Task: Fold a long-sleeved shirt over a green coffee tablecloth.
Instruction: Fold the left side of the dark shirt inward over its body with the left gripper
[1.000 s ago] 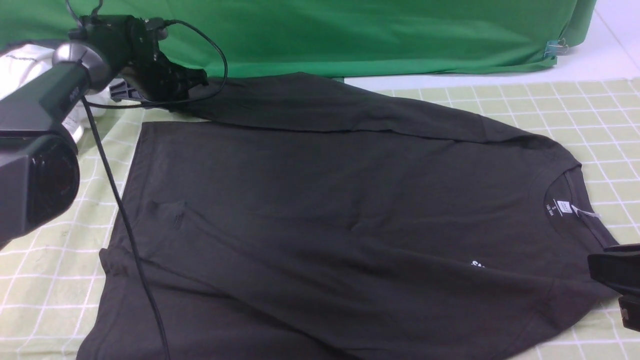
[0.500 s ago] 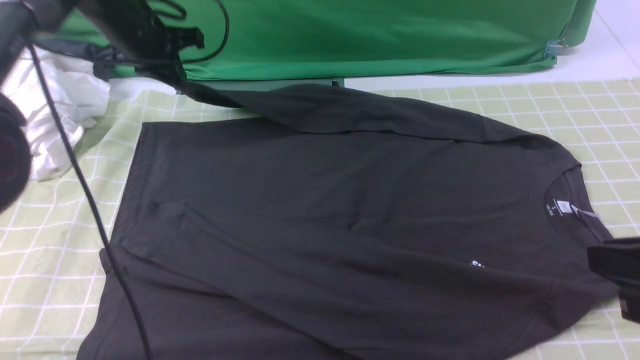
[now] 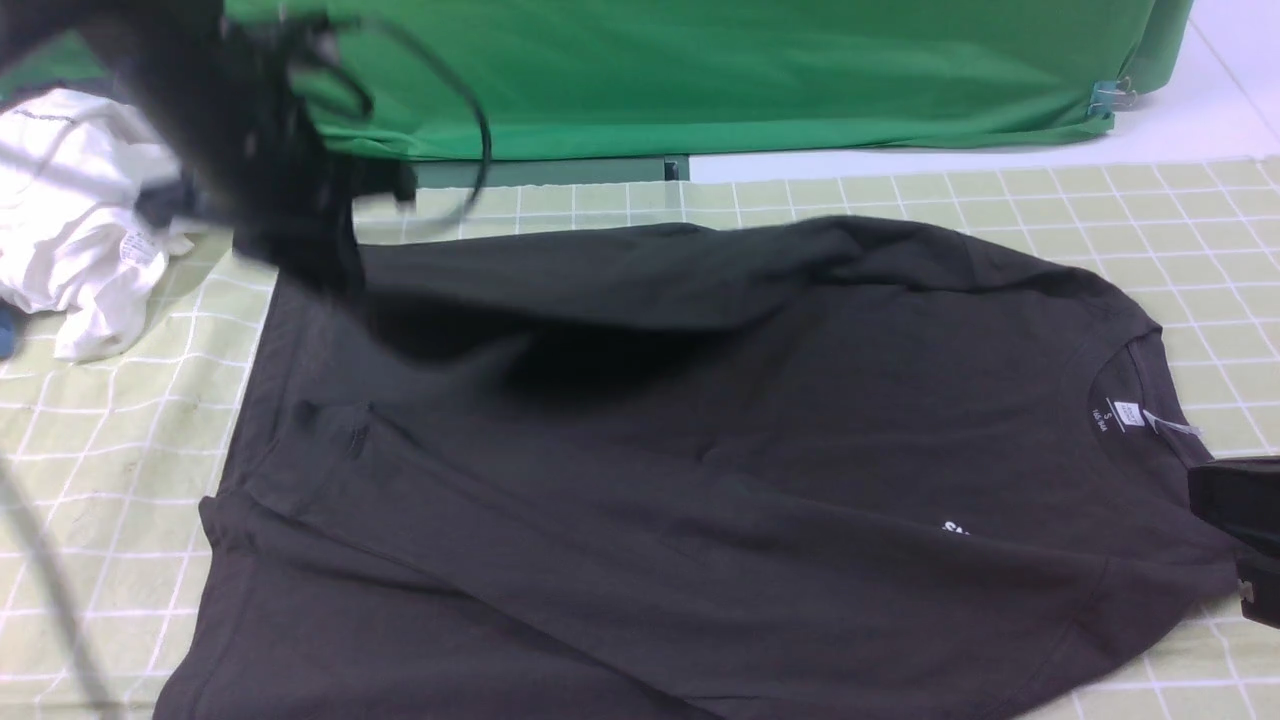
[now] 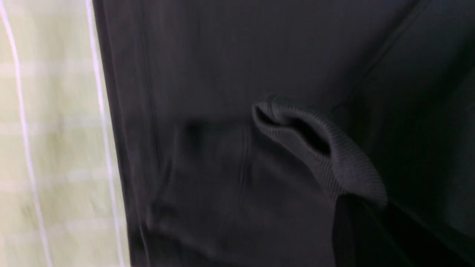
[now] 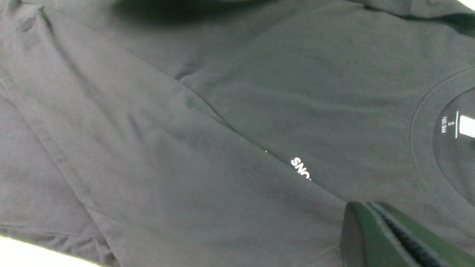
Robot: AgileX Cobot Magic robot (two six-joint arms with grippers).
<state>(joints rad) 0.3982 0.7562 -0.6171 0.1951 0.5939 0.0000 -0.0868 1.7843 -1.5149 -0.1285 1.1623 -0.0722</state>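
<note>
The shirt (image 3: 700, 450) lies flat on the tablecloth (image 3: 1100, 200), which covers the worktop (image 3: 1190, 130); its collar (image 3: 1130, 400) points to the robot's right and its hem to the left; the near sleeve (image 3: 600, 540) lies folded across the body. It looks a soft, light knit, limp and not slippery; I judge it will sag from any single hold and drag its slack rather than keep a shape, so a grip belongs on the firmer edges: the ribbed cuff (image 4: 319, 148), a shoulder seam, a hem corner; a pinch in mid-cloth would only raise a tent.

The left claw (image 3: 335, 245), blurred in the front view, is raised over the far hem corner of the body, pinching the far sleeve (image 3: 700, 270) near its end; the sleeve hangs from it and runs slack to the far shoulder, throwing a shadow on the chest; the left wrist view shows the cuff dangling above the body. The left arm reaches forward and up from the left, its cable (image 3: 470, 130) looping beside it. The right claw (image 5: 363, 218) is held well above the near shoulder, by the collar, fingers pressed together; whether any cloth lies between them I cannot tell. The step in hand seems to be laying the far sleeve over the body.
</note>
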